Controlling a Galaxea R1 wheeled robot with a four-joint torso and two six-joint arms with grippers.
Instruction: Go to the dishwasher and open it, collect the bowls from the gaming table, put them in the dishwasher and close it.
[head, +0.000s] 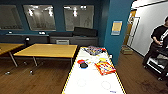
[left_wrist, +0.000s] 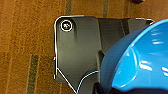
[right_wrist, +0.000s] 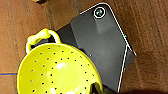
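- In the left wrist view a bright blue bowl (left_wrist: 140, 60) looms large and glossy right at the camera, its hollow side showing; whether the left gripper's fingers are clamped on it, apart or together, I cannot tell.
- Behind that bowl lies the robot's own dark plate, and beyond it a brown wooden floor (left_wrist: 27, 37).
- In the right wrist view a yellow-green colander (right_wrist: 57, 72) with small holes and a loop handle sits close to the camera; the state of the right gripper's fingers cannot be told either.
- In the head view the long white-topped gaming table (head: 82, 85) runs away from the robot, edged in yellow.
- On it, about midway along, an orange-red bowl (head: 80, 61) sits touching a black bowl (head: 83, 65), the black one nearer the robot.
- Just beside them to the right lies a flat red and yellow game box (head: 105, 68); more colourful boxes (head: 93, 50) are heaped at the far end.
- Left of the white table stand yellow-topped tables (head: 47, 50), well apart from it.
- A teal pillar (head: 115, 30) rises past the far end.
- At the right edge a person (head: 158, 37) in dark clothes stands beside a cart.
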